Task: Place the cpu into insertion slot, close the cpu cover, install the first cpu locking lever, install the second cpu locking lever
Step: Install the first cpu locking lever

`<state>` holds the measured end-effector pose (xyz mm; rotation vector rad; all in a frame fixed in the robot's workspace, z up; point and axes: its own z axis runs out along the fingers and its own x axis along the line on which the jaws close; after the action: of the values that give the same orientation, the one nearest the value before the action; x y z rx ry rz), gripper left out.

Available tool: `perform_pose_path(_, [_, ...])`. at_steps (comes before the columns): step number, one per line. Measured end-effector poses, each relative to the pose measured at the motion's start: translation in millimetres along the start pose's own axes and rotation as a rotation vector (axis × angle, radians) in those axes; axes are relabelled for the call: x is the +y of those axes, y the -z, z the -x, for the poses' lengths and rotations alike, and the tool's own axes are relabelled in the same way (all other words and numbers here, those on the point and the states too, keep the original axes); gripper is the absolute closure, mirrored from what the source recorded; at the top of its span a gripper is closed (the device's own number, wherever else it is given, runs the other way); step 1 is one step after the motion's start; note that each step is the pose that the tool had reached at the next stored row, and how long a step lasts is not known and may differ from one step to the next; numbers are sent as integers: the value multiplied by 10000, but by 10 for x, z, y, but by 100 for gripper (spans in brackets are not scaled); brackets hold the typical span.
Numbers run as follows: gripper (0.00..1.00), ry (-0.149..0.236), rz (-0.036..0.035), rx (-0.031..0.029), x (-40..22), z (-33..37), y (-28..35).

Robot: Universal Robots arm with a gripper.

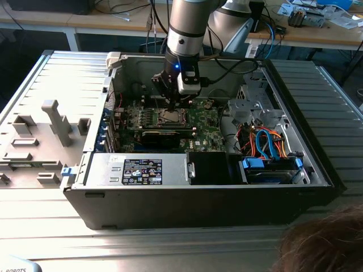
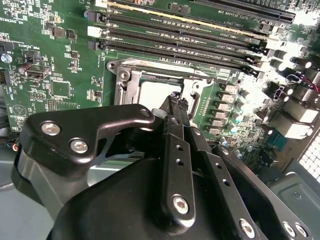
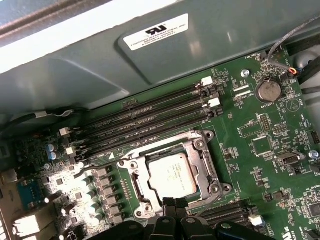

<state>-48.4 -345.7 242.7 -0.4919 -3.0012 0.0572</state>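
The pincer (image 1: 173, 105) is seen in the exterior view at the end of the arm (image 1: 187, 28), lowered into the open computer case (image 1: 198, 209), which is laid on the ribbed metal bench (image 1: 142, 249). In both wrist views the pincer (image 3: 175, 202) (image 2: 175, 97) is shown clenched, its two black fingertips (image 3: 169, 203) pressed together; whether anything thin is pinched between them cannot be told. The cpu (image 3: 172, 174) (image 2: 149, 90) is found just ahead of the tips, lying flat in the insertion slot (image 1: 170, 117), with its pale metal top showing. The cpu cover (image 3: 204, 165) is laid down around it, so that the chip is framed by the square window. In the first wrist view a thin metal rod (image 3: 210, 201) is seen just beside the tips, along the socket's edge; whether it is latched cannot be told. Beyond the socket from the pincer, the long black memory slots (image 3: 145, 122) are set in a row on the green motherboard (image 3: 260, 145), and a round coin battery (image 3: 269, 91) is seen well apart from the tips, near the case wall
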Motion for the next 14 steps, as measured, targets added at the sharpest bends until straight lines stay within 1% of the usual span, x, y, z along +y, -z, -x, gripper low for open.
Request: perform_pose_path(14, [89,388,-36,-20,0,0,0])
